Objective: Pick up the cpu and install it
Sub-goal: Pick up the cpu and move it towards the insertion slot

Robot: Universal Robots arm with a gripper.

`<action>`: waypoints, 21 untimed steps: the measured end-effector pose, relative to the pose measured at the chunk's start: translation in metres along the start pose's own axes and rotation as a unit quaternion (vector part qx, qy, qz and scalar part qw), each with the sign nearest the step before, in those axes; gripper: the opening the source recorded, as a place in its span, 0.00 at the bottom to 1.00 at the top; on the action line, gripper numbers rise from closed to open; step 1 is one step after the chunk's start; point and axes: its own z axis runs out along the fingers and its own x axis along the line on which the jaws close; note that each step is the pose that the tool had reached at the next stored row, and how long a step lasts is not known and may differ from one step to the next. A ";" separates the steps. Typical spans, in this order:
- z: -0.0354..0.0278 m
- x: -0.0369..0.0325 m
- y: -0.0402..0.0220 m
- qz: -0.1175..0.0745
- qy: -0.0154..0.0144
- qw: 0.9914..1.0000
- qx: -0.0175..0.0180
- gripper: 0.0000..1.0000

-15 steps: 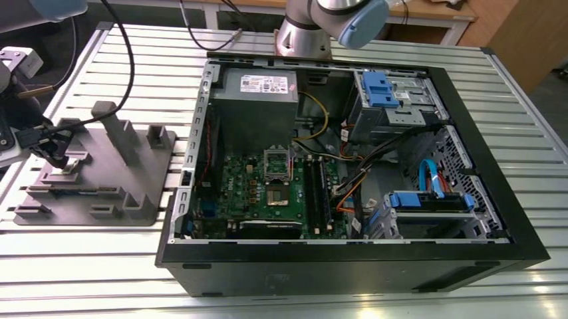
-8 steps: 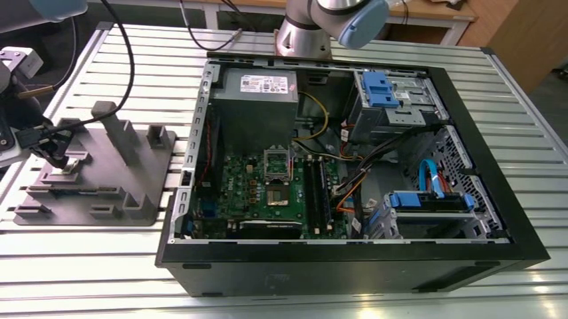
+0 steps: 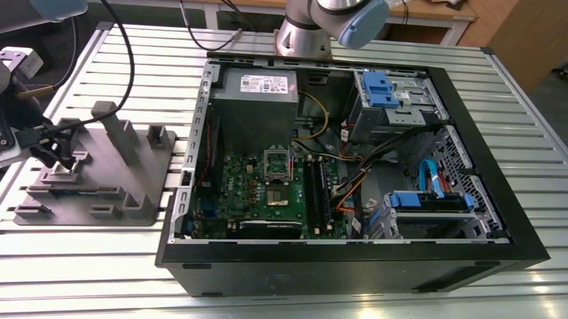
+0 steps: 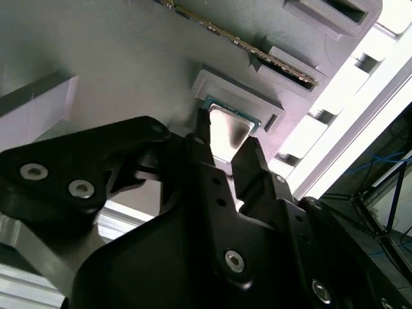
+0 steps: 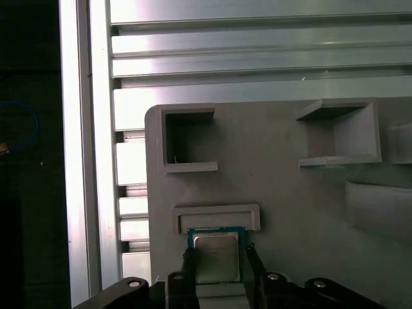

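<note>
The cpu [image 5: 215,259] is a small square chip with a silvery top and a thin pale rim. It lies flat in a shallow pocket of the grey plastic tray [image 5: 290,206]. In both wrist views my gripper [image 5: 219,252] is down over it, one black finger against each of two opposite edges, opening to let go of the cpu [image 4: 226,129]. In the exterior view my gripper [image 3: 55,161] sits low over the tray [image 3: 133,174] at that view's left. The green motherboard [image 3: 253,199] lies inside the open computer case [image 3: 355,269], with its hollow metal socket frame [image 3: 278,163] near the middle.
Upright blocks [image 3: 116,129] stand on the tray close to my gripper. A memory stick [image 4: 257,55] lies along a slot of the tray. The case holds a power supply [image 3: 257,86], blue drive brackets [image 3: 377,86] and loose cables [image 3: 355,179]. The table [image 3: 89,279] is slatted metal.
</note>
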 end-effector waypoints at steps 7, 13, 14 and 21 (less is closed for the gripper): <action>0.0001 0.0000 0.0000 0.000 0.000 1.000 0.000 0.53; 0.0018 0.0001 0.0000 -0.009 0.000 1.000 0.000 0.53; 0.0021 0.0001 -0.0001 -0.013 0.001 1.000 0.000 0.53; 0.0043 0.0001 0.0005 -0.027 0.001 1.000 -0.001 0.53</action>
